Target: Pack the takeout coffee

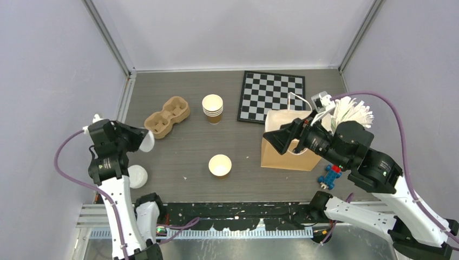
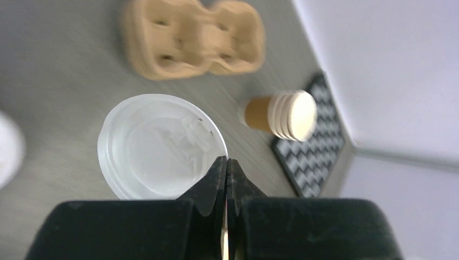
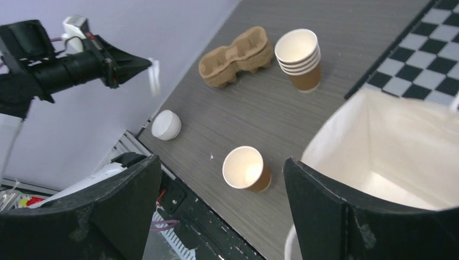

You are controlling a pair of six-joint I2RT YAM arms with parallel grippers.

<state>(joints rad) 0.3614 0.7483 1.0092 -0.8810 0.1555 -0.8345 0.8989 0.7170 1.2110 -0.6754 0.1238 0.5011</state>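
No capped cup shows in any view. A single lidless tan cup (image 1: 220,165) stands upright at the table's middle front; it also shows in the right wrist view (image 3: 246,169). My left gripper (image 1: 142,138) is shut on the rim of a white plastic lid (image 2: 157,146), held above the table at the left, short of the cup. My right gripper (image 1: 273,138) is open and empty, hovering by the left side of the open brown paper bag (image 1: 287,157), whose white inside (image 3: 389,141) shows in the right wrist view.
A stack of lidless cups (image 1: 212,107) and a cardboard cup carrier (image 1: 166,116) sit at the back left. A second white lid (image 1: 137,176) lies near the left front edge. A chessboard (image 1: 270,96) lies behind the bag. A blue toy (image 1: 329,177) lies by the bag's right front.
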